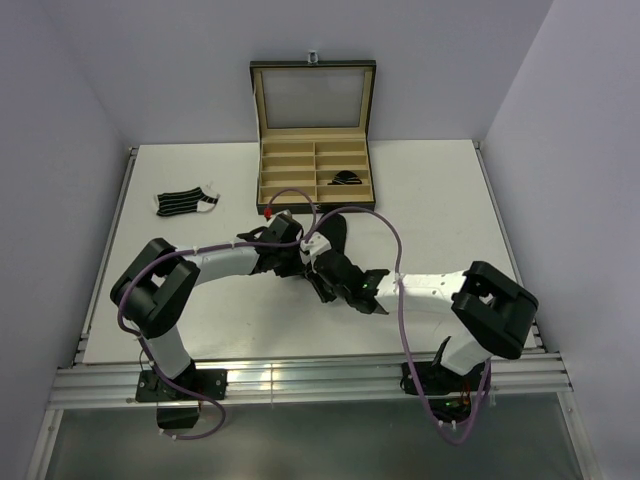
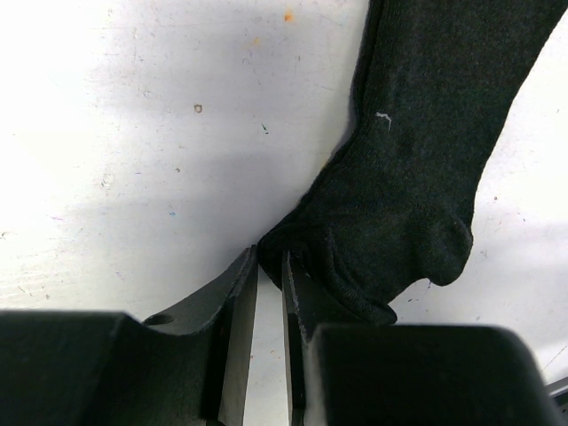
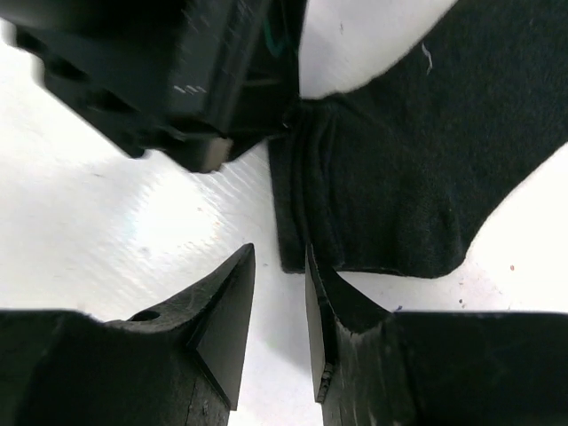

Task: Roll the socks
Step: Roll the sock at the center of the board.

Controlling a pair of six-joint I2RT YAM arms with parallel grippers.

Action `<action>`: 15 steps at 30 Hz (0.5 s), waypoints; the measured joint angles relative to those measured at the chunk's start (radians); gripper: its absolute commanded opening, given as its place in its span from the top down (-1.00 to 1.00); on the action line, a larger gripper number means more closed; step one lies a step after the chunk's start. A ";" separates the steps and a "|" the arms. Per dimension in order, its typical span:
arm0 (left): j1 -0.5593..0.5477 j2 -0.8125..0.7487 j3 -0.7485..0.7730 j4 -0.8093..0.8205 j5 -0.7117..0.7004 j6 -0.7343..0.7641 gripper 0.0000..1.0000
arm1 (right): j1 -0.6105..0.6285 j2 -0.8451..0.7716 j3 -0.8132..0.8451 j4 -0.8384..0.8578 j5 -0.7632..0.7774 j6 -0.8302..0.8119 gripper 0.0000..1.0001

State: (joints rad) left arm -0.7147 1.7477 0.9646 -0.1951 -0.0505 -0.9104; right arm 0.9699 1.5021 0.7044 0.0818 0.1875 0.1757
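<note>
A plain black sock [image 1: 337, 230] lies flat mid-table, and both grippers meet at its near end. My left gripper [image 2: 271, 257] has its jaws almost together, pinching a folded corner of the black sock [image 2: 417, 151] at the very tips. My right gripper [image 3: 280, 253] stands open at the black sock's [image 3: 426, 177] cuff edge, with the cuff's corner between its fingertips. The left gripper's body [image 3: 177, 89] shows close above it. A black sock with white stripes [image 1: 187, 202] lies flat at the left. A small dark rolled sock [image 1: 347, 179] sits in a right-hand box compartment.
The black box with tan lining [image 1: 290, 160] stands open at the back centre, its lid upright. The white table [image 1: 450, 200] is ringed by a metal frame. Cables loop over both arms near the centre.
</note>
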 measured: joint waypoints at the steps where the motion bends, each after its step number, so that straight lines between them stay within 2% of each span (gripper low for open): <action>1: 0.000 0.000 0.000 0.000 0.000 0.000 0.55 | 0.003 0.013 0.000 0.000 0.010 -0.005 0.27; 15: 0.010 0.000 0.000 -0.002 0.005 0.000 0.56 | 0.010 0.127 0.071 -0.016 0.083 -0.009 0.27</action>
State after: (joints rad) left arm -0.7044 1.7477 0.9649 -0.1970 -0.0460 -0.9108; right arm 0.9794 1.6291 0.7757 0.0658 0.2703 0.1669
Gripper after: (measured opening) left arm 0.225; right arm 0.366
